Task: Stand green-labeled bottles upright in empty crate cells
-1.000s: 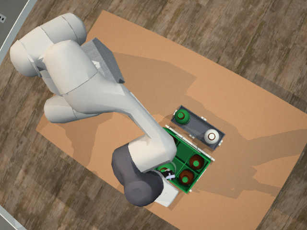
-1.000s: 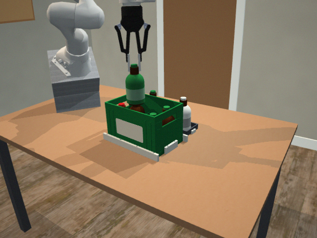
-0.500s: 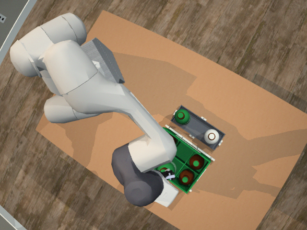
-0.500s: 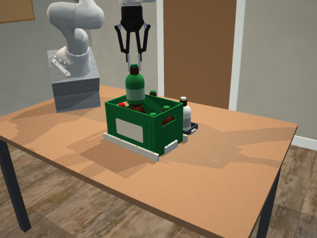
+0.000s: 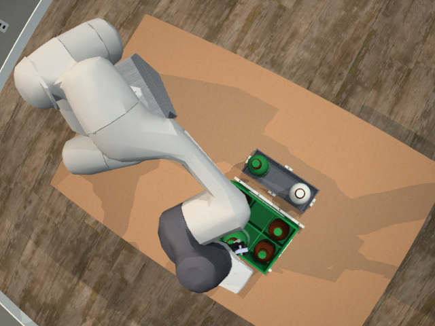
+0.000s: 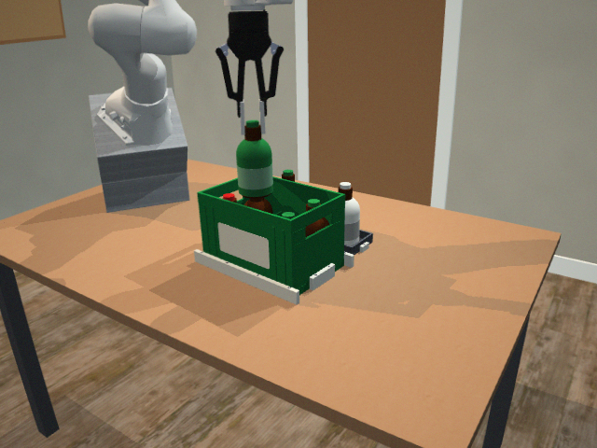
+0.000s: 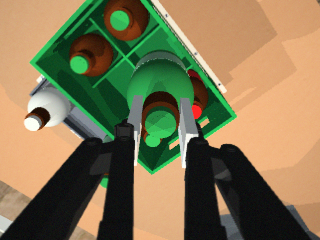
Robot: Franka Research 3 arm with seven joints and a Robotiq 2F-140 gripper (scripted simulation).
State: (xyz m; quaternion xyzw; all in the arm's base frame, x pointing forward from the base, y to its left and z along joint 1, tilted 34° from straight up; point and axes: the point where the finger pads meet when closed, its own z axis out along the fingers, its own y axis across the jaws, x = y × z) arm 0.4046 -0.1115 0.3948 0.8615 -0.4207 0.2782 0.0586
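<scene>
My gripper is shut on the neck of a green-labeled bottle. It holds the bottle upright over the near-left part of the green crate, base about at rim height. The crate holds brown bottles with green caps and one with a red cap. One cell shows empty. Another green-labeled bottle and a white-labeled bottle stand upright on the grey tray.
The tray lies right behind the crate. White stop strips border the crate's front. The arm's grey pedestal stands at the table's back left. The arm hides part of the crate in the top view.
</scene>
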